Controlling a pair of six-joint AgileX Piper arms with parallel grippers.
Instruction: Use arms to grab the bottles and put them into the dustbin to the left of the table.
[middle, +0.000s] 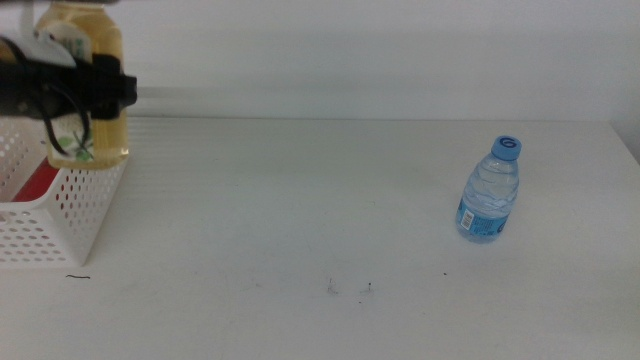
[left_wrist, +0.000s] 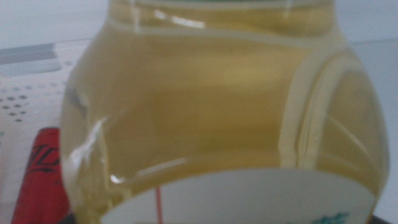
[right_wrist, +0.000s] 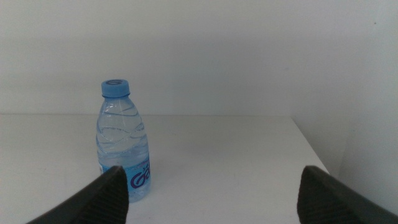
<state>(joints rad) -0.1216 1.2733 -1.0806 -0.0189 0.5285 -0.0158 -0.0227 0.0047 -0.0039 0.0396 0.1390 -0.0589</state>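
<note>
Tea bottle (middle: 92, 95) pinched in my left gripper (middle: 95, 85), held above the dustbin (middle: 50, 215) at the table's (middle: 300, 220) left edge; red can (left_wrist: 38, 180) lies inside. My right gripper (right_wrist: 214, 199), jaws spread, faces the upright water bottle (right_wrist: 123, 140).

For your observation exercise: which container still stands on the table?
The blue-capped water bottle. The left gripper holds the yellow tea bottle above the dustbin.
</note>
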